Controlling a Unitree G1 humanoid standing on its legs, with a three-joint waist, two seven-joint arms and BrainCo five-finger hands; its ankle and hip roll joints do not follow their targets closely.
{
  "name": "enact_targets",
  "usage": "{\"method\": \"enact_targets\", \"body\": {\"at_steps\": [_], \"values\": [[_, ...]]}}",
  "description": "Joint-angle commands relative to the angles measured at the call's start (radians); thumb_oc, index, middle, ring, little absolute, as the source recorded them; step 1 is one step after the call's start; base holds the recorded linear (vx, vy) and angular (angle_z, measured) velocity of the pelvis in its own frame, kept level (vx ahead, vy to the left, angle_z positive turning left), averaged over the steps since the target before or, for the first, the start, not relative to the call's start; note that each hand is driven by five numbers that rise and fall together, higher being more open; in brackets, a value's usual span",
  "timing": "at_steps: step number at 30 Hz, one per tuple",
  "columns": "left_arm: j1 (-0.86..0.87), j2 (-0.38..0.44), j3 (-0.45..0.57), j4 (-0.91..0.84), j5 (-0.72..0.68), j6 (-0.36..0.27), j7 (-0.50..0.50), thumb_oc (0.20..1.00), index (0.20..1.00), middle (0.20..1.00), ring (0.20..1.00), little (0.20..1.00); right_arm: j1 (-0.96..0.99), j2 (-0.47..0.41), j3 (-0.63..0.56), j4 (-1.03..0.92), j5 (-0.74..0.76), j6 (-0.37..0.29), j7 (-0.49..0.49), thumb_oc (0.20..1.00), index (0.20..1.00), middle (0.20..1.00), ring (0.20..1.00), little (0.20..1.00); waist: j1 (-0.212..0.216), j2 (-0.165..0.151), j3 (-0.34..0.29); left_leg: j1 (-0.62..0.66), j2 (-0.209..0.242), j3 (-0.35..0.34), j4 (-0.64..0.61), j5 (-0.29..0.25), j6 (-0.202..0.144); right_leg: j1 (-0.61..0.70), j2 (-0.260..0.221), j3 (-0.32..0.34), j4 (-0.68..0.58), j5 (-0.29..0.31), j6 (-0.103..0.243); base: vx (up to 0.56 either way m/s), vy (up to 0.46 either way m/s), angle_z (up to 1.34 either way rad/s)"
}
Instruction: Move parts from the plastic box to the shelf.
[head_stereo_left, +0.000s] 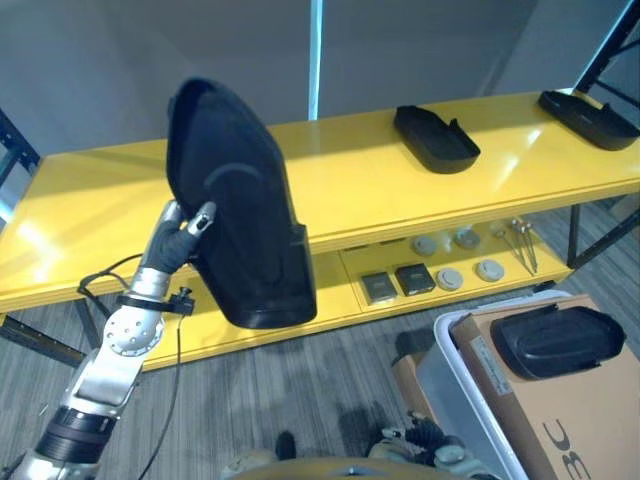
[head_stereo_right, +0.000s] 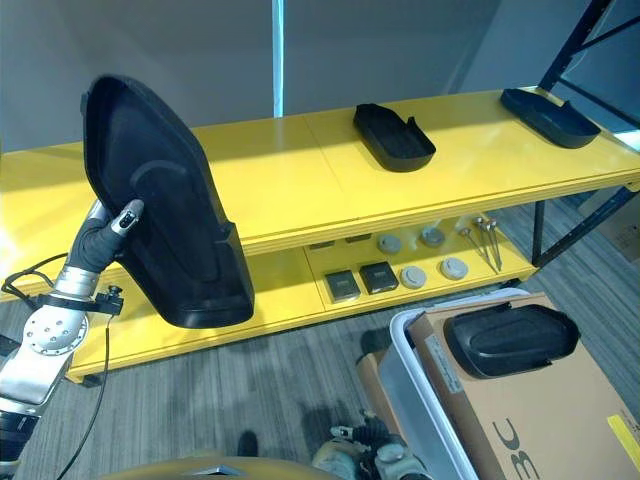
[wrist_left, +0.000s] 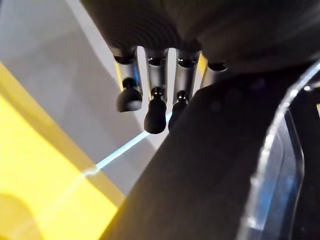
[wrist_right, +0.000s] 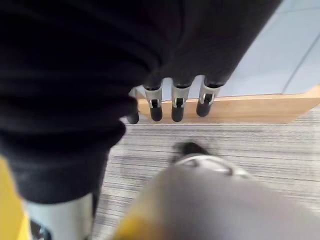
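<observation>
Left eye view. The left hand (head_stereo_left: 185, 232) holds a large black moulded part (head_stereo_left: 240, 210) upright over the front edge of the yellow shelf (head_stereo_left: 90, 200), thumb on the hollow inner face and fingers hidden behind the shell. Two more black parts (head_stereo_left: 436, 136) already lie on the shelf top; another part (head_stereo_left: 556, 340) rests on a cardboard carton (head_stereo_left: 545, 430) inside the grey plastic box (head_stereo_left: 450, 375). Small items (head_stereo_left: 450, 262) sit on the lower tier.

Right eye view. The held part reads as a thin, rigid, dished shell, probably light for its bulk but awkward and prone to swing; its smooth surface looks slippery. The rim by the thumb, where it is pinched now, seems the soundest place to take hold.

Left wrist view. Dark-tipped fingers (wrist_left: 155, 112) curl down against the part's dark outer surface, clamped on its edge, with the yellow shelf beyond.

Right wrist view. The right hand (wrist_right: 172, 102) hangs idle above the grey carpet (wrist_right: 260, 145), fingers loosely extended, holding nothing.
</observation>
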Motion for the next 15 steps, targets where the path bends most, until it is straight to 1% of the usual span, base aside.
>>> {"method": "enact_targets", "body": {"at_steps": [1,2,3,4,5,7,8,9,10,11,12,13,14,15], "values": [[-0.022,-0.015,0.052,-0.121,-0.062,-0.067,0.010,0.200,0.200,0.200,0.200,0.200,0.006,0.012,0.018,0.009,0.024,0.001,-0.011,1.000,1.000,1.000,1.000,1.000,-0.008,-0.008,0.000,0.108,0.067,-0.001,-0.030,-0.171,-0.053,0.036,0.040,-0.034,-0.019,0.075,-0.002,0.26,-0.198,0.78],[-0.006,-0.016,0.068,-0.116,-0.068,-0.067,0.011,0.200,0.200,0.200,0.200,0.200,0.014,0.014,0.015,0.005,0.041,-0.005,-0.001,1.000,1.000,1.000,1.000,1.000,-0.010,-0.009,-0.006,0.114,0.078,0.006,-0.030,-0.173,-0.056,0.045,0.053,-0.035,-0.024,0.074,-0.007,0.30,-0.224,0.49],[0.007,-0.018,0.086,-0.104,-0.078,-0.065,0.016,0.200,0.200,0.200,0.200,0.200,0.023,0.013,0.015,-0.003,0.054,-0.008,0.013,1.000,1.000,1.000,1.000,1.000,-0.015,-0.011,-0.010,0.119,0.093,0.000,-0.013,-0.179,-0.059,0.051,0.073,-0.015,-0.020,0.061,-0.016,0.28,-0.216,0.03],[0.017,-0.022,0.098,-0.103,-0.090,-0.064,0.015,0.200,0.200,0.200,0.200,0.200,0.029,0.007,0.019,-0.011,0.056,-0.011,0.017,1.000,1.000,1.000,1.000,1.000,-0.017,-0.014,-0.007,0.110,0.099,-0.003,0.031,-0.196,-0.063,0.058,0.084,-0.008,-0.014,0.050,-0.026,0.30,-0.253,-0.08],[0.033,-0.024,0.124,-0.097,-0.095,-0.064,0.012,0.200,0.200,0.200,0.200,0.200,0.034,-0.007,0.022,-0.010,0.054,-0.013,0.028,1.000,1.000,1.000,1.000,1.000,-0.010,-0.021,0.001,0.086,0.099,0.004,0.108,-0.195,-0.078,0.079,0.096,-0.024,-0.015,0.029,-0.044,0.18,-0.175,-0.09],[0.037,-0.025,0.128,-0.101,-0.096,-0.063,0.010,0.200,0.200,0.200,0.200,0.200,0.034,-0.008,0.024,-0.010,0.054,-0.014,0.029,1.000,1.000,1.000,1.000,1.000,-0.018,-0.019,0.001,0.073,0.101,-0.002,0.135,-0.209,-0.080,0.081,0.097,-0.030,-0.015,0.028,-0.046,0.10,-0.151,0.08],[0.026,-0.021,0.147,-0.070,-0.096,-0.059,0.016,0.200,0.200,0.200,0.200,0.200,0.038,-0.035,0.012,-0.004,0.063,-0.010,0.043,1.000,1.000,1.000,1.000,1.000,-0.006,-0.041,0.039,-0.049,0.104,0.030,0.380,-0.121,-0.135,0.139,0.093,-0.084,-0.042,0.008,-0.079,0.08,-0.181,0.07],[0.024,-0.021,0.146,-0.069,-0.096,-0.059,0.016,0.200,0.200,0.200,0.200,0.200,0.037,-0.034,0.012,-0.004,0.063,-0.010,0.044,1.000,1.000,1.000,1.000,1.000,-0.009,-0.041,0.040,-0.060,0.105,0.025,0.395,-0.125,-0.136,0.138,0.094,-0.087,-0.044,0.009,-0.080,0.17,-0.247,0.42],[0.017,-0.021,0.145,-0.061,-0.096,-0.056,0.009,0.200,0.200,0.200,0.200,0.200,0.036,-0.043,-0.008,0.014,0.094,-0.004,0.061,1.000,1.000,1.000,1.000,1.000,-0.012,-0.055,0.048,-0.115,0.131,0.079,0.423,-0.116,-0.137,0.173,0.094,-0.121,-0.076,-0.005,-0.086,0.08,-0.067,0.46],[0.017,-0.021,0.145,-0.061,-0.096,-0.056,0.008,0.200,0.200,0.200,0.200,0.200,0.035,-0.043,-0.009,0.015,0.095,-0.004,0.062,1.000,1.000,1.000,1.000,1.000,-0.012,-0.055,0.047,-0.115,0.131,0.079,0.423,-0.117,-0.137,0.174,0.094,-0.122,-0.079,-0.004,-0.086,0.24,-0.053,0.68],[0.019,-0.022,0.150,-0.059,-0.096,-0.051,-0.013,0.200,0.200,0.200,0.200,0.200,0.049,-0.045,-0.031,0.026,0.142,-0.002,0.101,1.000,1.000,1.000,1.000,1.000,-0.009,-0.063,0.043,-0.139,0.168,0.137,0.317,-0.134,-0.129,0.194,0.083,-0.144,-0.088,-0.019,-0.077,0.16,0.013,0.37],[0.020,-0.022,0.149,-0.061,-0.096,-0.050,-0.014,0.200,0.200,0.200,0.200,0.200,0.050,-0.046,-0.031,0.026,0.144,-0.003,0.104,1.000,1.000,1.000,1.000,1.000,-0.009,-0.065,0.041,-0.133,0.166,0.138,0.306,-0.131,-0.129,0.194,0.081,-0.144,-0.088,-0.021,-0.076,0.20,0.027,0.53],[0.019,-0.020,0.150,-0.059,-0.097,-0.049,-0.020,0.200,0.200,0.200,0.200,0.200,0.053,-0.049,-0.038,0.017,0.163,-0.009,0.115,1.000,1.000,1.000,1.000,1.000,-0.008,-0.066,0.040,-0.136,0.174,0.148,0.264,-0.126,-0.129,0.198,0.080,-0.152,-0.088,-0.021,-0.073,0.16,0.075,0.54],[0.018,-0.008,0.160,-0.046,-0.087,-0.042,-0.016,0.200,0.200,0.200,0.200,0.200,0.058,-0.058,-0.063,-0.009,0.217,-0.015,0.133,1.000,1.000,1.000,1.000,1.000,0.000,-0.062,0.042,-0.153,0.200,0.142,0.135,-0.044,-0.146,0.202,0.085,-0.157,-0.088,-0.036,-0.061,0.15,0.071,0.44]]}}
